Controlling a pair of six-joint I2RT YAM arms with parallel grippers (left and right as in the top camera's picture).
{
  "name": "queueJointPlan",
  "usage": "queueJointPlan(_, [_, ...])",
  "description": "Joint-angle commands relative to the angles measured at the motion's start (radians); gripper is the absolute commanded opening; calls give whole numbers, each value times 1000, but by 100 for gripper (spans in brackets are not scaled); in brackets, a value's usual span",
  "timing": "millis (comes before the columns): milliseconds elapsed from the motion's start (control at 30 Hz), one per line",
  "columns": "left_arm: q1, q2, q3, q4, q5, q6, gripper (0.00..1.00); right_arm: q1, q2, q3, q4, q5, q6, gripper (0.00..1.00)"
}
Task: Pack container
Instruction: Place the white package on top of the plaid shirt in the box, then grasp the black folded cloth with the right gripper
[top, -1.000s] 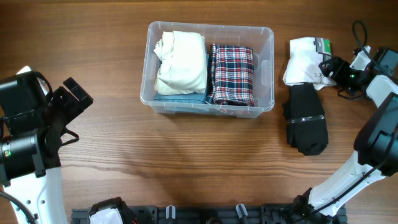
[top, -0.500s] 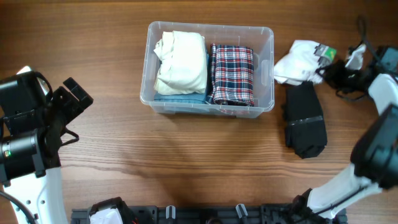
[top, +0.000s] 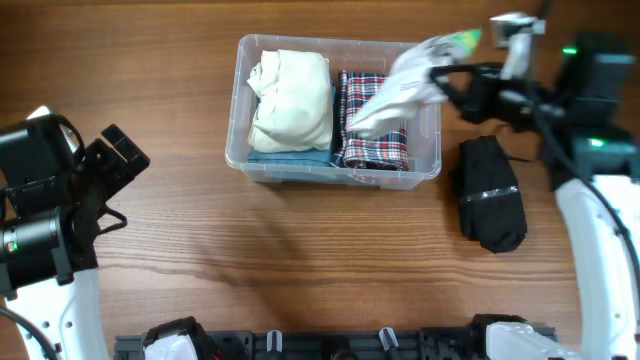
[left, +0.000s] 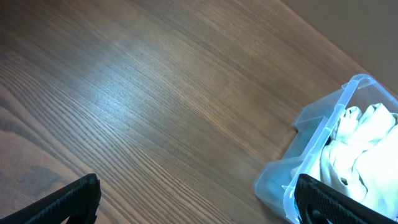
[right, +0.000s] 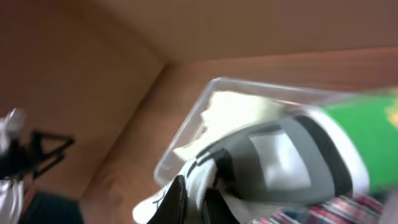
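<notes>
The clear container (top: 338, 44) sits at the table's upper middle, holding a folded cream cloth (top: 290, 95) on blue fabric and a folded plaid cloth (top: 372, 140). My right gripper (top: 455, 85) is shut on a white cloth bundle (top: 410, 75) with a green label, hanging over the container's right end above the plaid cloth. The right wrist view is blurred: the fingers (right: 198, 202) pinch the white bundle (right: 280, 155) over the container rim (right: 186, 124). My left gripper (top: 118, 160) stands open at the far left, its jaws (left: 199, 202) wide with nothing between them, left of the container's corner (left: 323, 124).
A black cloth bundle (top: 492, 195) lies on the wooden table to the right of the container, below my right gripper. A dark rack (top: 330, 345) runs along the front edge.
My right gripper closed on the white cloth bundle at the far right, lifted it and carried it left over the container. The black bundle stayed put. The left arm has not moved.
</notes>
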Motion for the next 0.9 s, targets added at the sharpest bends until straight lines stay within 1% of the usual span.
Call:
queueJointPlan(0, [7, 0, 0, 2, -10, 20, 100, 120, 92, 5, 113, 8, -56, 5])
queueJointPlan(67, [7, 0, 0, 2, -10, 20, 100, 163, 212, 5, 225, 8, -86, 4])
queueJointPlan(133, [7, 0, 0, 2, -10, 20, 100, 163, 275, 5, 251, 8, -126, 4])
queueJointPlan(167, [7, 0, 0, 2, -10, 20, 100, 161, 312, 5, 249, 16, -174, 4])
queueJointPlan(233, [7, 0, 0, 2, -10, 20, 100, 157, 378, 5, 216, 80, -193, 4])
queueJointPlan(333, [7, 0, 0, 2, -10, 20, 100, 135, 436, 5, 89, 200, -215, 5])
queueJointPlan(400, [7, 0, 0, 2, -10, 20, 100, 105, 438, 5, -7, 279, -226, 9])
queueJointPlan(533, [7, 0, 0, 2, -10, 20, 100, 46, 386, 5, -84, 278, -237, 19])
queueJointPlan(567, [7, 0, 0, 2, -10, 20, 100, 29, 365, 5, -102, 278, -238, 23])
queueJointPlan(633, [7, 0, 0, 2, -10, 20, 100, -14, 309, 5, -137, 278, -238, 29])
queueJointPlan(667, [7, 0, 0, 2, -10, 20, 100, -36, 279, 5, -154, 278, -238, 35])
queueJointPlan(700, [7, 0, 0, 2, -10, 20, 100, -57, 246, 5, -172, 278, -237, 44])
queueJointPlan(800, [7, 0, 0, 2, -10, 20, 100, -109, 163, 5, -249, 279, -233, 47])
queueJointPlan(867, [7, 0, 0, 2, -10, 20, 100, -145, 128, 5, -318, 296, -213, 59])
